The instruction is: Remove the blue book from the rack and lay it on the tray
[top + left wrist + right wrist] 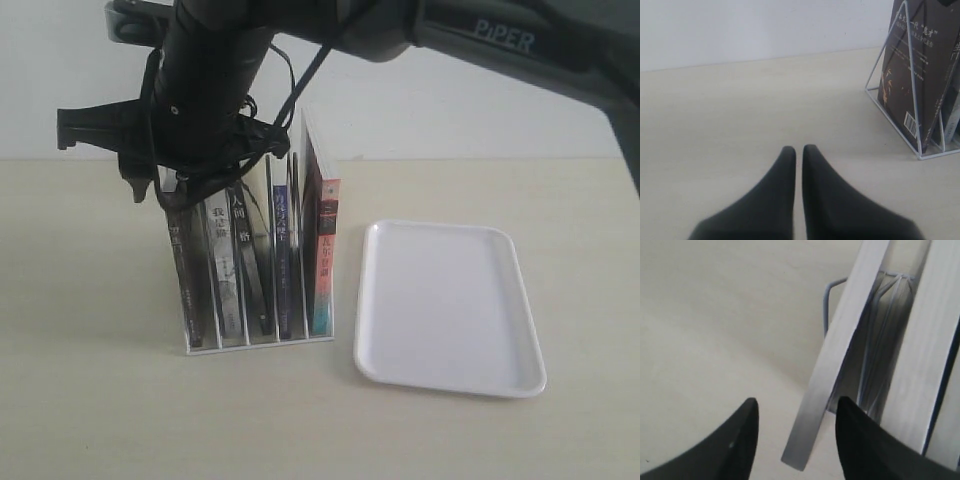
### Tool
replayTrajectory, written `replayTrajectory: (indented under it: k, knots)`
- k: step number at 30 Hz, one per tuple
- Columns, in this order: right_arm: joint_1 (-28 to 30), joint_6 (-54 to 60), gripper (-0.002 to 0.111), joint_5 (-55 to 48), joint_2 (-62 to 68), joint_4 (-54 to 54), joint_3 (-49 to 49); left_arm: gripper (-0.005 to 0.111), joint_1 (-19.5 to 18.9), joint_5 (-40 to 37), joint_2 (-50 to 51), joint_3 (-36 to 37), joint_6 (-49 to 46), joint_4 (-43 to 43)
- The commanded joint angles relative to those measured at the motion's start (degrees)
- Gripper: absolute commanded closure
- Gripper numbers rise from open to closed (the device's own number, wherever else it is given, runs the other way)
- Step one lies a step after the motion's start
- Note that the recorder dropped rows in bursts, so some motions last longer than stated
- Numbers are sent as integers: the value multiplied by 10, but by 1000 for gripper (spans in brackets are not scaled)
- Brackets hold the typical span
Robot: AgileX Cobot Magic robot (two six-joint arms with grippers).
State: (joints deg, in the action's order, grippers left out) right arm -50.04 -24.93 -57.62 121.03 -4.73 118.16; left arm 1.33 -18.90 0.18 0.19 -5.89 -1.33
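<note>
The blue book (283, 260) stands upright in the rack (260, 343), its dark blue spine fourth from the left, next to the pink-red-and-teal-spined book (322, 250). The white tray (445, 305) lies flat to the right of the rack and holds nothing. My right arm (200, 90) reaches across over the rack's left half and hides one of its own fingers there. In the right wrist view my right gripper (796, 405) is open, and the pale top edge of a leaning end book (840, 355) lies between the fingers, untouched. My left gripper (799, 148) is shut on nothing, low over bare table beside the rack's end.
Black- and grey-spined books (225, 270) fill the three left slots. The left wrist view shows the rack's wire end (900, 75) with a black-covered book (925, 75) behind it. A pale wall stands behind the table. A thin dark blue edge (944, 390) borders a thicker page block.
</note>
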Motion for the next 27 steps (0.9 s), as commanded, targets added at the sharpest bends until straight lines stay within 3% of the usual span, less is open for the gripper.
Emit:
replayTrajectory:
  k: [1, 13, 15, 20, 27]
  knots:
    - [2, -5, 60, 11, -4, 11, 1, 102, -1, 9, -2, -2, -1, -1]
    - [4, -17, 60, 27, 25, 16, 1, 102, -1, 9, -2, -2, -1, -1]
    - [4, -21, 66, 31, 28, 23, 1, 102, -1, 9, -2, -2, -1, -1]
    - [4, -16, 108, 17, 28, 52, 2, 102, -1, 9, -2, -2, -1, -1]
    - [4, -14, 108, -11, 28, 56, 43, 102, -1, 9, -2, -2, -1, -1]
